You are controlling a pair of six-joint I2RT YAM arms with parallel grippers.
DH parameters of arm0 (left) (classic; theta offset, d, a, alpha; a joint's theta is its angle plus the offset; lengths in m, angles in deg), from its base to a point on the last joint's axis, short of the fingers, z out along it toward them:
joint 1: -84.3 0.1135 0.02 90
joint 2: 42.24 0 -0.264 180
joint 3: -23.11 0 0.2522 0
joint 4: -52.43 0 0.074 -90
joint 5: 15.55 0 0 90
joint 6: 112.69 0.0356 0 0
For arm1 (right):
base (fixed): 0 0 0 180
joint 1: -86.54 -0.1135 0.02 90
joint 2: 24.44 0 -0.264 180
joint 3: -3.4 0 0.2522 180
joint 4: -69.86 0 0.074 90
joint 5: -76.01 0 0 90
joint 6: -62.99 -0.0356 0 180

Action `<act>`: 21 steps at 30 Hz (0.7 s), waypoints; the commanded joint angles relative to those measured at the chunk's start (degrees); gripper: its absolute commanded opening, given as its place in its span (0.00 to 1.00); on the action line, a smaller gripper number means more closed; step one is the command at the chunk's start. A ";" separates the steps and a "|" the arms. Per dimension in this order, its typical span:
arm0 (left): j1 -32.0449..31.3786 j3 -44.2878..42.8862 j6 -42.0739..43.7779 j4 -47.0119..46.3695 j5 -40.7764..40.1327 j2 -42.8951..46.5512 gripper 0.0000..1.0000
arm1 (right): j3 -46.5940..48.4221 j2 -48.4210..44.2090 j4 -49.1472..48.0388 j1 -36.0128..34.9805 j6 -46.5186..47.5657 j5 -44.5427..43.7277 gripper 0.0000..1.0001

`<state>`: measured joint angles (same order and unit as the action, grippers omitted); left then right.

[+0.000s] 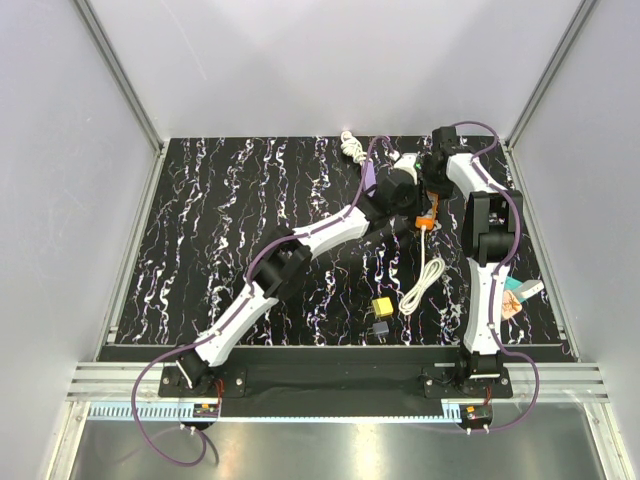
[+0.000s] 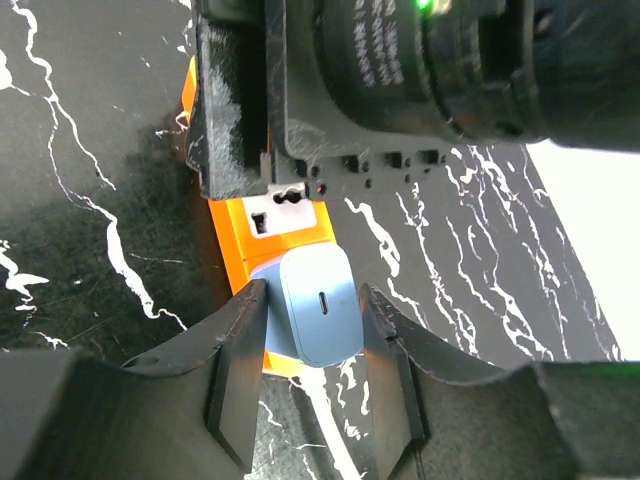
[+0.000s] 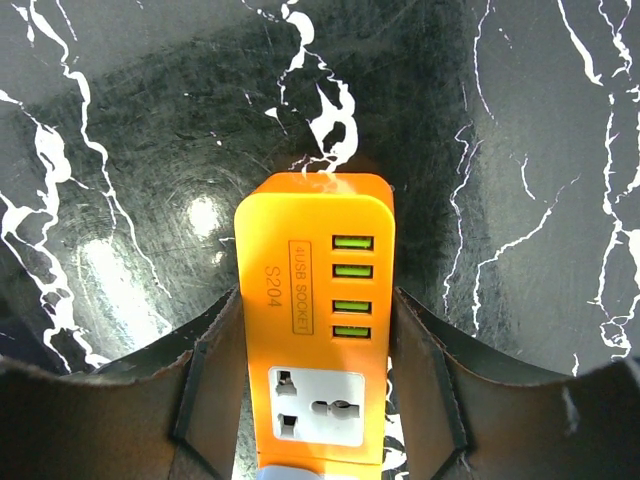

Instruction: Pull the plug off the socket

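The pale blue charger plug (image 2: 318,305) sits seated in the orange power strip (image 3: 310,230), one outlet along from a vacant universal socket, out at the far right of the black marbled table (image 1: 220,230). The left gripper (image 2: 312,295) has it. The jaws stand part-way closed and the fingers (image 2: 240,370) hug both flanks of the smooth casing. On the other side, the right gripper (image 3: 315,300) clamps the strip across its width, just below the four green USB ports, with a finger flat on each long side. So one arm braces and one pulls, a good setup.

The extraction looks ready to start, with the plug not yet out. The left arm wants to draw straight off the strip's face, along the line of the pins. Any sideways rocking could bind them. That glossy shell looks slippery, so the squeeze should be firm before the pull. The right arm has to stay put, or the whole strip will simply come along. The white cable (image 1: 428,280) trails loose toward the near edge, so I judge that it won't drag.
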<state>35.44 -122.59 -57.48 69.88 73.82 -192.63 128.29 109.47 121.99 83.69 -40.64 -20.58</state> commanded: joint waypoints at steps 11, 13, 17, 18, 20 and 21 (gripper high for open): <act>-0.36 -9.64 -1.25 -7.47 -2.72 7.57 0.00 | 0.14 2.33 0.74 -0.49 3.17 -0.18 0.00; -0.18 -8.87 -1.16 -6.93 -3.07 8.08 0.00 | 0.14 2.15 0.74 -0.40 2.91 -0.44 0.00; -0.18 -1.94 1.38 -7.29 -3.59 11.60 0.00 | 0.58 2.50 0.65 -0.22 2.99 0.43 0.00; -0.18 -0.27 2.00 -7.11 -3.51 12.48 0.00 | 0.66 2.41 0.65 -0.05 2.91 0.70 0.00; -0.18 5.69 4.02 -7.37 -3.16 15.64 0.00 | 0.58 1.80 0.57 0.74 2.29 2.18 0.00; -0.18 7.82 4.63 -7.46 -3.24 16.87 0.00 | 0.49 1.62 0.57 0.92 1.94 2.89 0.00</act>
<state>35.17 -119.20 -56.25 66.33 71.72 -183.32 128.99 110.32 121.40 84.19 -38.74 -20.20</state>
